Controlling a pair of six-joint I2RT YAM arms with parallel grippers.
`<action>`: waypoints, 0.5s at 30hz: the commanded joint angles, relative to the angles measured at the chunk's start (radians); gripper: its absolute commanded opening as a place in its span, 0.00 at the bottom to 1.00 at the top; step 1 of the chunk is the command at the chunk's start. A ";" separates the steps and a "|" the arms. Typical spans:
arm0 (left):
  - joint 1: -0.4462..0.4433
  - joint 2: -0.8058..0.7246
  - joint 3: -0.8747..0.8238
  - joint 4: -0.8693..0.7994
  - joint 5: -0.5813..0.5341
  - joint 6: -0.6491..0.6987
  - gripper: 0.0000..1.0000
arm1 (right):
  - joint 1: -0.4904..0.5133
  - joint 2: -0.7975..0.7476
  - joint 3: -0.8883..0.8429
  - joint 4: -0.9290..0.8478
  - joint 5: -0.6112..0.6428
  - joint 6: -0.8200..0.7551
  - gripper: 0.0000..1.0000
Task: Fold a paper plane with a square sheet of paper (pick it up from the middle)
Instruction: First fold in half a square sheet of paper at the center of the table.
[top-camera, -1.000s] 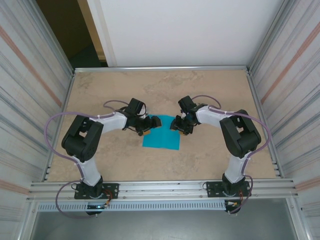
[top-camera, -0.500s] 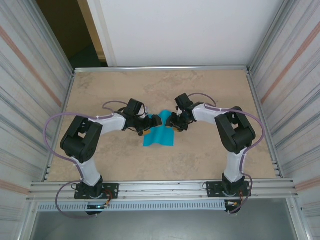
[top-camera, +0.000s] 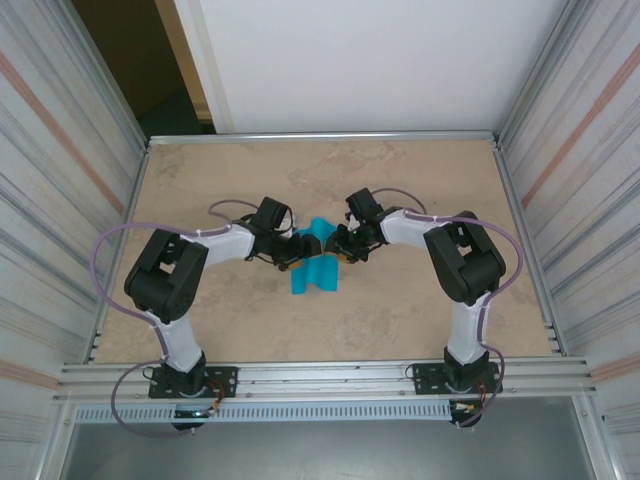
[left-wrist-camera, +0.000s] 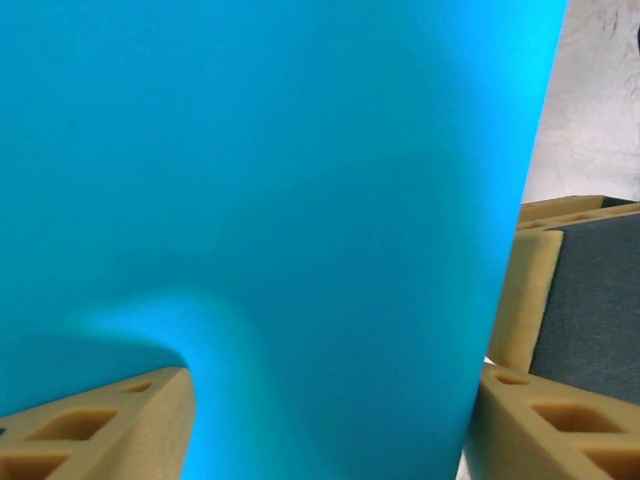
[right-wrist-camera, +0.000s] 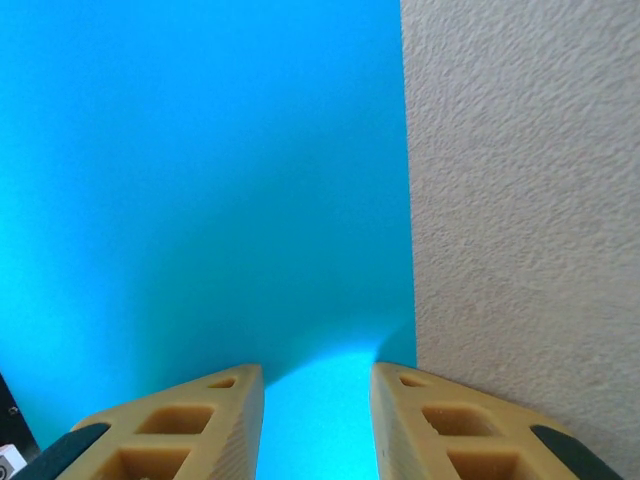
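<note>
Presently, at frame centre, I hump the square sheet of paper (top-camera: 313, 270) between left gripper (top-camera: 296, 249) and right gripper (top-camera: 339, 246), both unclenched astride its edges; next, I judge: pinch the ridge.

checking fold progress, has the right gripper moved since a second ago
Yes. The right gripper has moved left, away from the right wall, and the square sheet of paper has buckled.

Both arms (top-camera: 165, 285) have black joints, white links, lilac cables (top-camera: 96, 266) and tan, hollow-celled fingers (right-wrist-camera: 180, 430).
</note>
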 joint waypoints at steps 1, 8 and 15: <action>-0.006 0.015 0.037 -0.044 -0.017 0.050 0.63 | -0.004 0.005 -0.060 -0.023 0.000 0.024 0.34; 0.012 0.006 0.057 -0.037 0.003 0.107 0.40 | -0.067 -0.145 -0.149 0.050 -0.007 0.026 0.38; 0.036 -0.097 0.069 0.012 0.101 0.119 0.32 | -0.181 -0.359 -0.275 0.173 -0.081 0.021 0.62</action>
